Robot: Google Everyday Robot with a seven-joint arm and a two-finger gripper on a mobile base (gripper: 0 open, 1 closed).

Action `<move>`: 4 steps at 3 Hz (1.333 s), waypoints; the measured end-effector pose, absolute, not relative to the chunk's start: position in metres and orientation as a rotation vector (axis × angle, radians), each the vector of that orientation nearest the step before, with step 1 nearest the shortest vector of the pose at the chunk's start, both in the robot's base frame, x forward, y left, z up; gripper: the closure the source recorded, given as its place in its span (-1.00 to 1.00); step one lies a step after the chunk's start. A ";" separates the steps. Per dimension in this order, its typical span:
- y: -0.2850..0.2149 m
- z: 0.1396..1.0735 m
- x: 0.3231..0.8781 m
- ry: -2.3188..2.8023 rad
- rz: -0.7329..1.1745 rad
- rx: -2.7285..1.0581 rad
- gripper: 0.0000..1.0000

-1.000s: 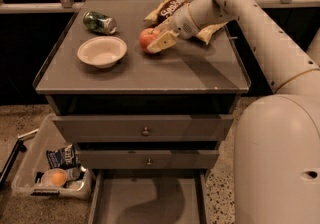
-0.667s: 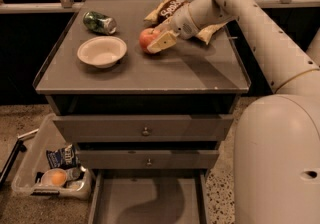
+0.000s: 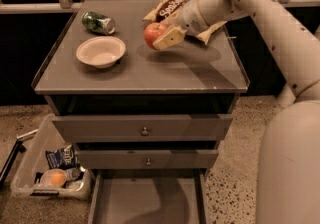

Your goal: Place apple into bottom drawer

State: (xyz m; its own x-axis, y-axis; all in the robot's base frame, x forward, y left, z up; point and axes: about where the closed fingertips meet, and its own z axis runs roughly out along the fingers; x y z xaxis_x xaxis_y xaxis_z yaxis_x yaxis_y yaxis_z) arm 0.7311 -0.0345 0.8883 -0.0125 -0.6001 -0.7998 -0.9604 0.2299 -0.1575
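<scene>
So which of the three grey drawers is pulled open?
The bottom drawer, a shallow grey tray; the knobbed top drawer and middle drawer are shut. The gripper holds the round red apple over the tabletop.

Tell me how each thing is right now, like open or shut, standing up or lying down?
gripper: shut on the apple, beside the chip bag.
apple: held in the gripper.
bottom drawer: pulled open, nothing on the floor that shows.
top drawer: shut.
middle drawer: shut.
white bowl: upright, empty.
green can: lying on its side.
chip bag: lying flat, partly behind the arm.
</scene>
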 end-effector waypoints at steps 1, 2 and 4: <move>-0.057 0.910 0.700 1.654 0.518 -1.443 1.00; -0.085 0.919 0.661 1.634 0.462 -1.418 1.00; -0.126 0.911 0.565 1.626 0.372 -1.385 1.00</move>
State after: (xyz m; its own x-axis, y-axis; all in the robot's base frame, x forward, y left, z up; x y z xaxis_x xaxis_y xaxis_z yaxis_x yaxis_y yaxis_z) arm 0.5648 -0.1264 0.9115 0.0749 -0.6067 -0.7914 -0.8906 0.3163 -0.3268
